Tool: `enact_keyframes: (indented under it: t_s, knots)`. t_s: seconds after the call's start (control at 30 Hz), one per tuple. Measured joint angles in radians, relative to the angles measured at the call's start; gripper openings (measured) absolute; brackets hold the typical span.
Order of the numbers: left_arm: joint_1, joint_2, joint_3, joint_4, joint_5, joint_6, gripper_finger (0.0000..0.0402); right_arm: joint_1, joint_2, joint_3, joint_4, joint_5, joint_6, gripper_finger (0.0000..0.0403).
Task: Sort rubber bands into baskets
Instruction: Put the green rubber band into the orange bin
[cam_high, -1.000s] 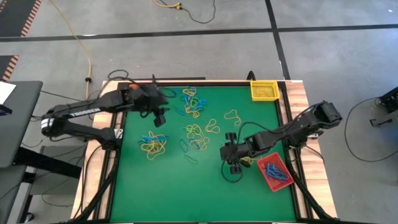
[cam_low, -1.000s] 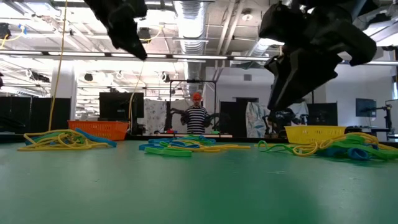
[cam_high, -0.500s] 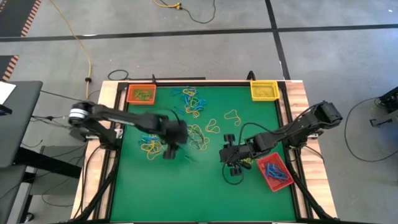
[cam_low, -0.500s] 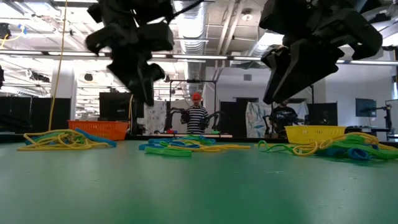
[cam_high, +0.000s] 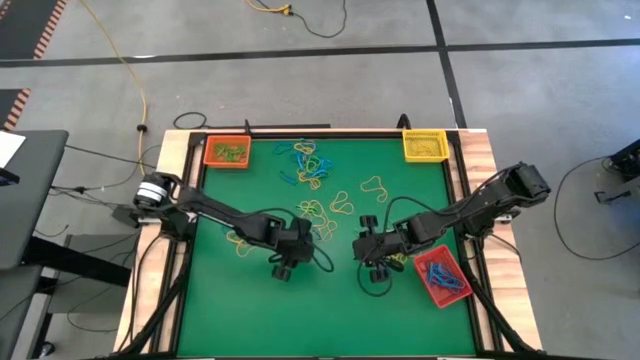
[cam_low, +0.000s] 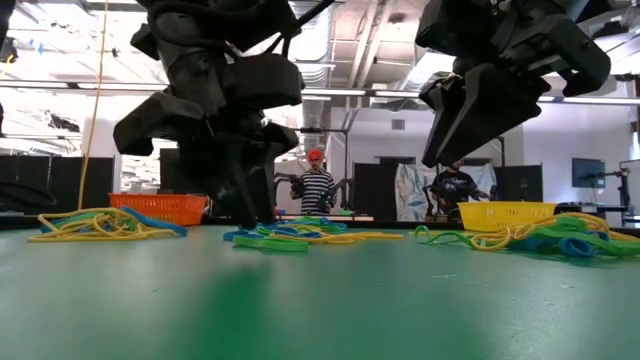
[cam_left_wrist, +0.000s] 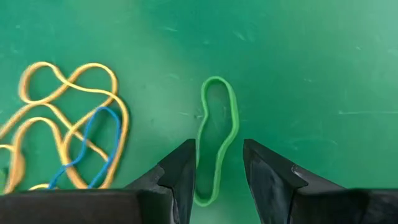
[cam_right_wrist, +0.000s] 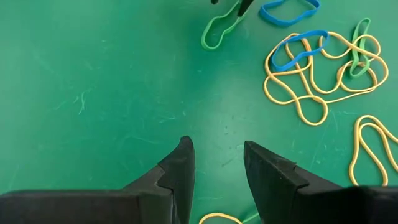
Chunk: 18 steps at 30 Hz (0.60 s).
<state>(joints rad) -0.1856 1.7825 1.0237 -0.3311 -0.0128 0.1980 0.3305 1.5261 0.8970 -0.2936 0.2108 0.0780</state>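
Green felt-topped table (cam_high: 220, 310) with orange (cam_high: 227, 151), yellow (cam_high: 424, 145) and red plastic baskets (cam_high: 441, 276) at its far corners and right edge. Left gripper (cam_left_wrist: 218, 177), jaws parted and empty, straddles a lone green rubber band (cam_left_wrist: 218, 124) mid-table; it may slip aside on closing. Right gripper (cam_right_wrist: 217, 163) hovers with parted, empty jaws. Basket contents are hard to make out.

Three baskets on the bench: one orange (cam_high: 227, 152), one yellow (cam_high: 424, 145), one red (cam_high: 441, 277). Two arms. Rubber bands (cam_high: 308, 165) too many to count.
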Motion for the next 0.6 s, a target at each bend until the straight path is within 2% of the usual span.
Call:
enact_keyframes:
  t_s: [0.2, 0.3, 0.4, 0.5, 0.6]
  knots:
    - [0.02, 0.042, 0.0, -0.002, 0.035, 0.003, 0.0124, 0.0, 0.0, 0.0, 0.02, 0.0, 0.001, 0.0166]
    - [0.021, 0.059, 0.0, 0.003, -0.026, 0.003, 0.0124, 0.003, 0.0, 0.0, 0.02, 0.0, 0.003, 0.0166]
    - [0.023, 0.069, 0.001, 0.025, -0.027, 0.001, 0.0117, 0.005, -0.001, 0.0, 0.02, -0.001, 0.008, 0.0166]
    - [0.022, 0.069, -0.001, 0.042, -0.028, 0.01, 0.0086, 0.005, -0.001, 0.0, 0.013, -0.001, 0.017, 0.0166]
    - [0.019, 0.071, -0.001, 0.048, -0.046, 0.032, 0.003, 0.004, -0.001, 0.0, 0.013, -0.001, 0.019, 0.0166]
